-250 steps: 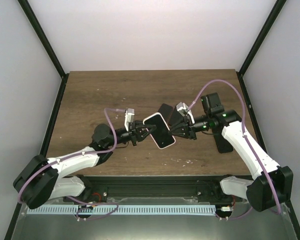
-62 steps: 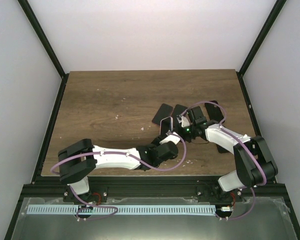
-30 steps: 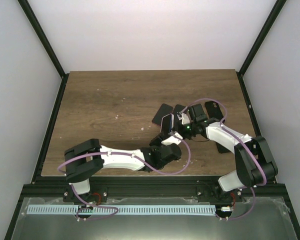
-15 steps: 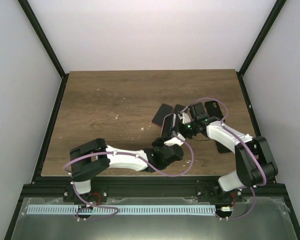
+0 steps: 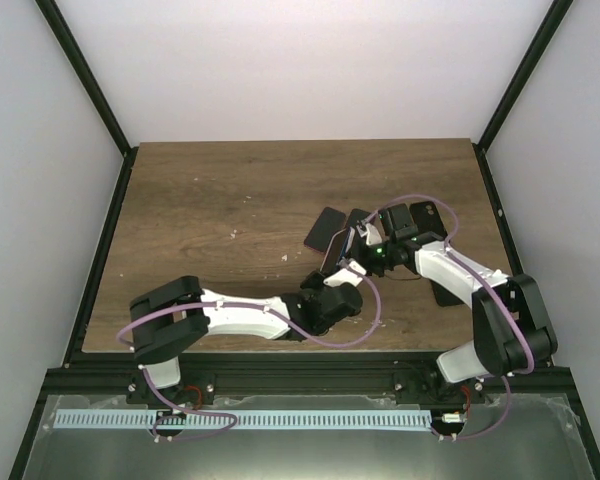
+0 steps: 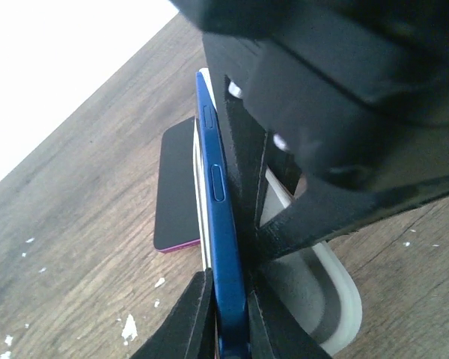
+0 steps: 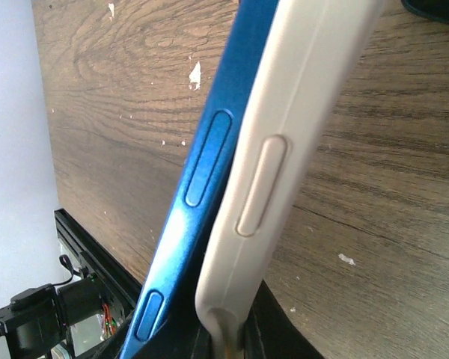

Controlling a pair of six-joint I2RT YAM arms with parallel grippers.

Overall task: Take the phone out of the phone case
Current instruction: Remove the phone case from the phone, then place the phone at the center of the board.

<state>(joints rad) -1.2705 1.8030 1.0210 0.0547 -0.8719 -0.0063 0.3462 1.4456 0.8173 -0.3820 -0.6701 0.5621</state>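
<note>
A blue phone (image 6: 217, 202) stands on edge, partly pulled away from its white case (image 7: 277, 149). In the top view the pair (image 5: 337, 250) is upright near mid-table. My left gripper (image 6: 226, 286) is shut on the phone's lower edge, one finger on each face. My right gripper (image 7: 228, 333) is shut on the rim of the white case, with the blue phone (image 7: 198, 179) beside it on the left. The case's open shell (image 6: 325, 299) gapes behind the phone. In the top view the left gripper (image 5: 332, 272) and the right gripper (image 5: 360, 252) nearly touch.
A dark phone with a pink edge (image 6: 176, 187) lies flat just behind the held one. In the top view, several dark phones or cases lie flat: one (image 5: 325, 227) beside the grippers, one (image 5: 427, 215) further right, and one (image 5: 445, 290) under the right forearm.
Earlier both grippers held the cased phone flat from either side. Since then the left arm swung in under the right, and the phone is tipped on edge. In the last second both shifted slightly.
</note>
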